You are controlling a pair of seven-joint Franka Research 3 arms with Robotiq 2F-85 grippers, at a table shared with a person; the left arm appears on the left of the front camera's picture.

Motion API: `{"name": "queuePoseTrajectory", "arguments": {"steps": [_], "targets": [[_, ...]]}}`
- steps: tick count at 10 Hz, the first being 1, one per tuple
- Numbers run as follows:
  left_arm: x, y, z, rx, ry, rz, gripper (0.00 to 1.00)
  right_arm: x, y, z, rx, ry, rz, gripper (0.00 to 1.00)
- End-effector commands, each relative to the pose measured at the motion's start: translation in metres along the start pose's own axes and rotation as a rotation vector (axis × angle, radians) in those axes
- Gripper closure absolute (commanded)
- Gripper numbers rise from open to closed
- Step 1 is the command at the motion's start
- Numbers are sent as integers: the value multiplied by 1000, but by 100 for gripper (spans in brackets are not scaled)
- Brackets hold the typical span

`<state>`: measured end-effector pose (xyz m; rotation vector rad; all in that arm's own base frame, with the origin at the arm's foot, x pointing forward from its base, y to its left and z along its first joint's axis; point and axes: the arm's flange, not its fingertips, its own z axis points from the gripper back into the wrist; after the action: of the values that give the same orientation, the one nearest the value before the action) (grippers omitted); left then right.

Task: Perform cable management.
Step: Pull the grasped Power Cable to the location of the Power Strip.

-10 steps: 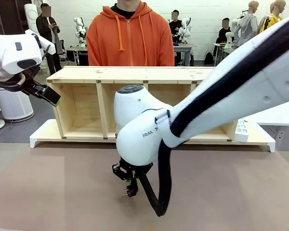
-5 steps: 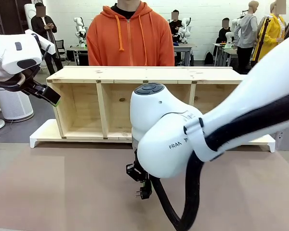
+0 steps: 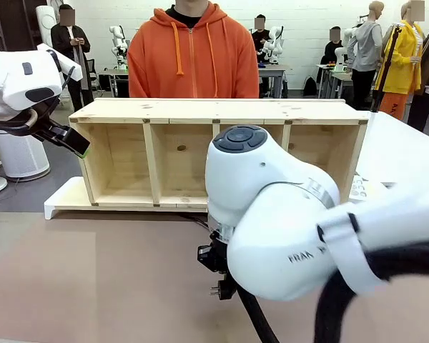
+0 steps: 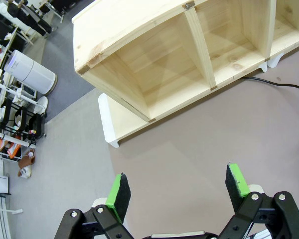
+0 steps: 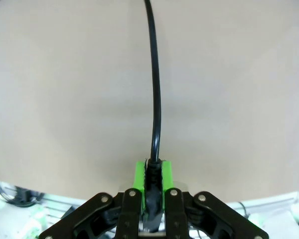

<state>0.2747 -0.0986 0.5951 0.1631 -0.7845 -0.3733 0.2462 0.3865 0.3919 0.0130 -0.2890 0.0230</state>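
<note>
**A:** What is our right gripper (image 5: 152, 172) doing?

**B:** We see it clamped tight on the plug end of the black cable (image 5: 156, 99), held low over the brown bench (image 3: 71, 279). The cord runs straight away from between its fingers.

**A:** And our left gripper (image 4: 178, 186)?

**B:** Its jaws stand wide apart, holding nothing, raised near the wooden shelf unit (image 4: 154, 74). Another stretch of the cable lies on the bench at the foot of that shelf unit.
</note>
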Motion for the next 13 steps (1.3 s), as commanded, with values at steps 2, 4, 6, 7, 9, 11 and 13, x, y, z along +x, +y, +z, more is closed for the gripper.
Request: {"name": "queuePoseTrajectory", "arguments": {"steps": [2,4,6,7,9,11,13], "targets": [[2,0,-1,2,-11,0,0,-33,-19,14,-1,-125,-108,84],[2,0,-1,2,-11,0,0,-43,-27,18,11,-156,-141,84],[2,0,-1,2,-11,0,0,-30,-19,19,-13,-109,-86,84],[2,0,-1,2,-11,0,0,-30,-19,19,-13,-109,-86,84],[2,0,-1,2,-11,0,0,-30,-19,19,-13,-109,-86,84],[2,0,-1,2,-11,0,0,-34,-25,18,-19,-125,-93,84],[2,0,-1,2,-11,0,0,-24,-57,15,-27,-92,-164,84]]}}
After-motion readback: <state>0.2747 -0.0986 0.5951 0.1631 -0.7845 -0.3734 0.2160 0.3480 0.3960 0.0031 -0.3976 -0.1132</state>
